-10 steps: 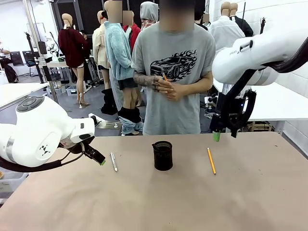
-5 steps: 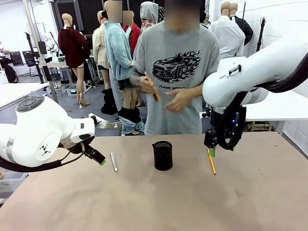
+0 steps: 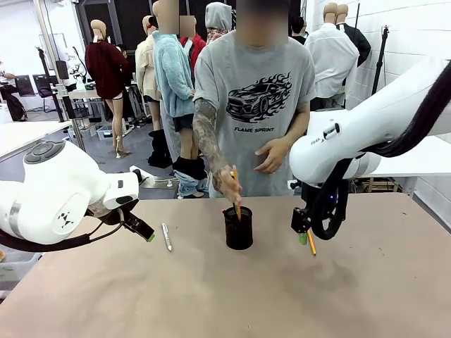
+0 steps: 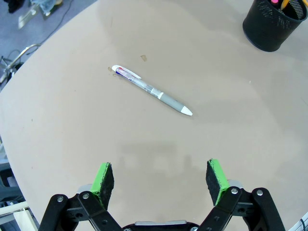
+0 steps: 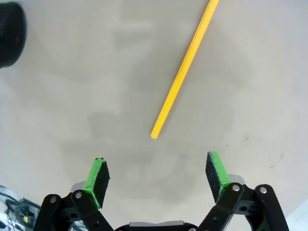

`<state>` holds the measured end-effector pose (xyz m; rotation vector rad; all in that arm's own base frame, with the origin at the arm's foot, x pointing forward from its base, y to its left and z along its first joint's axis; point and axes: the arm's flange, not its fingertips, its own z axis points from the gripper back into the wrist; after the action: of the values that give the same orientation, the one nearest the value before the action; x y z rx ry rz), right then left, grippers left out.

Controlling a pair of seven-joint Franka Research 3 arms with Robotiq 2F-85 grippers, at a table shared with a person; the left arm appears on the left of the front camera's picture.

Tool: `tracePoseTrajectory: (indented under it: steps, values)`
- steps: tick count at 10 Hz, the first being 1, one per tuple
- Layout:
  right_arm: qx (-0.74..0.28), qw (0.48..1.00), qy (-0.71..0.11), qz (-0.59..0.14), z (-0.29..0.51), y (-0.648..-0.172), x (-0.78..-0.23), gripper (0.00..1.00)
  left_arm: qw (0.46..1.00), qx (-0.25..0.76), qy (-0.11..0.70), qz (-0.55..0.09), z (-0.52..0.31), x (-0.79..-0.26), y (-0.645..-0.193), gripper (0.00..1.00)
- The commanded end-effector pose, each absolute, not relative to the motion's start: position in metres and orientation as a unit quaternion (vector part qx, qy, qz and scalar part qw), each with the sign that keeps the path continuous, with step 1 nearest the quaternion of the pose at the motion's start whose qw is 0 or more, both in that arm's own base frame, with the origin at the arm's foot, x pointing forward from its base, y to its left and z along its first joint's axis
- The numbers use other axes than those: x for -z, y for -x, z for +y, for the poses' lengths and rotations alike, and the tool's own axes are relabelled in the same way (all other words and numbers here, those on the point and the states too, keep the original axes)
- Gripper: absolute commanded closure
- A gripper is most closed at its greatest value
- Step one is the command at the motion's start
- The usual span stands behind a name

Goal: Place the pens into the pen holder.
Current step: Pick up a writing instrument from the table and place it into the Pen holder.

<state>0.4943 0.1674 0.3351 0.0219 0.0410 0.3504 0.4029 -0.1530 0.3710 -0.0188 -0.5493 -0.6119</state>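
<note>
**Desk:** Brown table (image 3: 211, 296), busy workshop behind. What is standing at its centre?

**Photographer:** The black mesh pen holder (image 3: 238, 232). A person's hand (image 3: 227, 184) is reaching in from 12 o'clock and holding an orange pencil (image 3: 237, 201) upright, its lower end dipping inside the rim.

**Desk:** And the arms?

**Photographer:** The left gripper (image 4: 161, 175) is hanging at the holder's 9 o'clock, fingers spread wide and gripping nothing. A silver-grey pen (image 4: 151, 90) is lying flat on the table between it and the holder, touching neither.

**Desk:** The other side?

**Photographer:** The right gripper (image 5: 159, 175) is hovering at the holder's 3 o'clock, jaws gaping and empty. A yellow pencil (image 5: 183, 72) is lying just ahead of its green pads, running off toward 1 o'clock in that wrist's view.
</note>
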Motion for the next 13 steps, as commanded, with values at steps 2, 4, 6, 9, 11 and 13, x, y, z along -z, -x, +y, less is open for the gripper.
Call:
tracePoseTrajectory:
  steps: [2, 4, 6, 9, 11, 13]
  values:
    - [-0.154, 0.988, -0.022, 0.018, 0.174, -0.514, -0.321, 0.0, 0.917, 0.295, 0.01, -0.267, -0.151, -0.371, -0.403, 0.0]
    - [-0.147, 0.989, -0.013, 0.006, 0.175, -0.522, -0.312, 0.0, 0.917, 0.295, 0.01, -0.267, -0.151, -0.371, -0.403, 0.0]
    - [-0.136, 0.991, -0.006, 0.007, 0.174, -0.528, -0.308, 0.0, 0.917, 0.295, 0.01, -0.267, -0.151, -0.371, -0.403, 0.0]
    - [-0.123, 0.992, 0.0, -0.006, 0.174, -0.539, -0.301, 0.0, 0.917, 0.295, 0.01, -0.267, -0.151, -0.371, -0.403, 0.0]
    - [-0.118, 0.993, -0.001, -0.009, 0.174, -0.546, -0.296, 0.0, 0.917, 0.295, 0.01, -0.267, -0.151, -0.371, -0.403, 0.0]
    - [-0.113, 0.994, -0.002, -0.004, 0.173, -0.548, -0.288, 0.0, 0.917, 0.295, 0.01, -0.267, -0.151, -0.371, -0.403, 0.0]
